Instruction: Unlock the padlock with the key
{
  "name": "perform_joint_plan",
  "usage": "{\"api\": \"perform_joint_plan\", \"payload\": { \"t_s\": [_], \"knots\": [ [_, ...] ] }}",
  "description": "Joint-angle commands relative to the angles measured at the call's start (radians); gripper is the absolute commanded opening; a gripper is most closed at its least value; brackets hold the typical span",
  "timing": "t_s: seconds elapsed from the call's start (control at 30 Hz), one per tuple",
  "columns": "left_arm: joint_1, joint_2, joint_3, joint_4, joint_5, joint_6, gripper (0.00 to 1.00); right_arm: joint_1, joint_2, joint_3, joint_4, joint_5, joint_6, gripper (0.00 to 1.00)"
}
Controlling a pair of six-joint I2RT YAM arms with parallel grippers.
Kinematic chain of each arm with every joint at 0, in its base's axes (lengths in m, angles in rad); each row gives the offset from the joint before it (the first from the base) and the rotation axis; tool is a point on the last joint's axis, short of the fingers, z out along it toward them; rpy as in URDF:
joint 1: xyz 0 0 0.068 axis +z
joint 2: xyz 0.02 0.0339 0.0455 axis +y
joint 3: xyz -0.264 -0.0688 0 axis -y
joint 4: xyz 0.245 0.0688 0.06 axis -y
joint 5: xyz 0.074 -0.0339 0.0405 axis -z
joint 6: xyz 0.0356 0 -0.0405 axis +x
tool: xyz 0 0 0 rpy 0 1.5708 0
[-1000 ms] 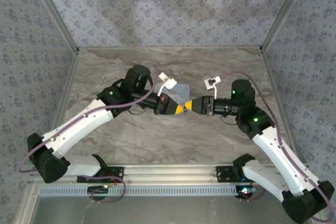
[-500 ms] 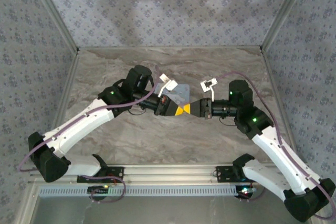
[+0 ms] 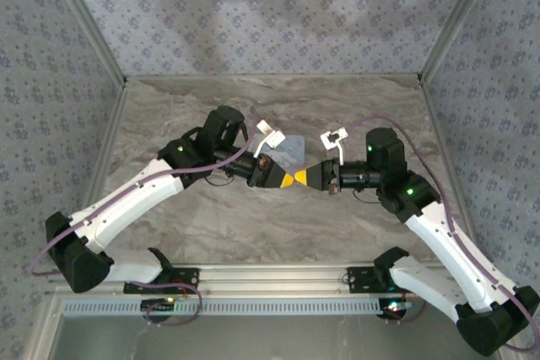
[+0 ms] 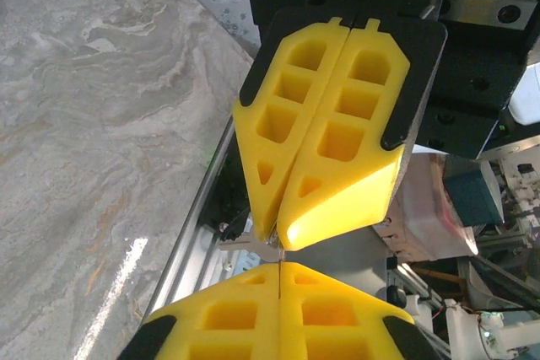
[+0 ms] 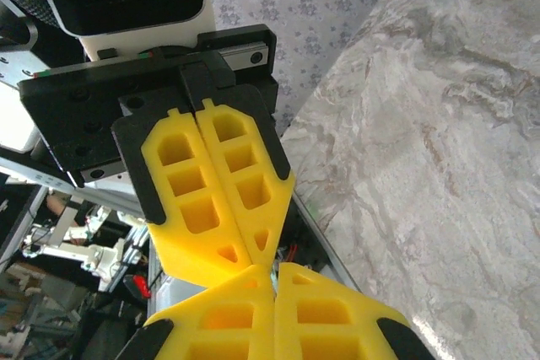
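Left gripper clenched, meeting tip to tip the right gripper, likewise clenched, above the table; a thin metal sliver shows between the tips, perhaps the key; the padlock I cannot locate; a slight misalignment could bend or drop that sliver.

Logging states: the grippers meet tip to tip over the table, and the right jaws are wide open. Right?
No: the jaws of the right gripper are shut, as the right wrist view shows. It meets the left gripper tip to tip over the table.
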Motion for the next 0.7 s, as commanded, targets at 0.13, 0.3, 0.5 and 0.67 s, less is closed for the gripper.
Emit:
{"api": "perform_joint_plan", "payload": {
  "t_s": [0.13, 0.3, 0.5, 0.67],
  "knots": [
    [0.074, -0.111, -0.068, 0.177, -0.062, -0.128, 0.37, 0.000, -0.079, -0.031, 0.079, 0.084, -0.003, 0.00],
    [0.078, -0.152, -0.101, 0.205, -0.127, -0.183, 0.41, 0.002, -0.094, -0.041, 0.102, 0.146, -0.003, 0.00],
    [0.078, -0.194, -0.205, 0.356, -0.240, -0.325, 0.54, 0.008, -0.116, -0.079, 0.199, 0.242, 0.043, 0.00],
    [0.067, -0.217, -0.340, 0.614, -0.329, -0.453, 0.58, 0.020, -0.097, -0.154, 0.464, 0.270, 0.237, 0.00]
  ]
}}
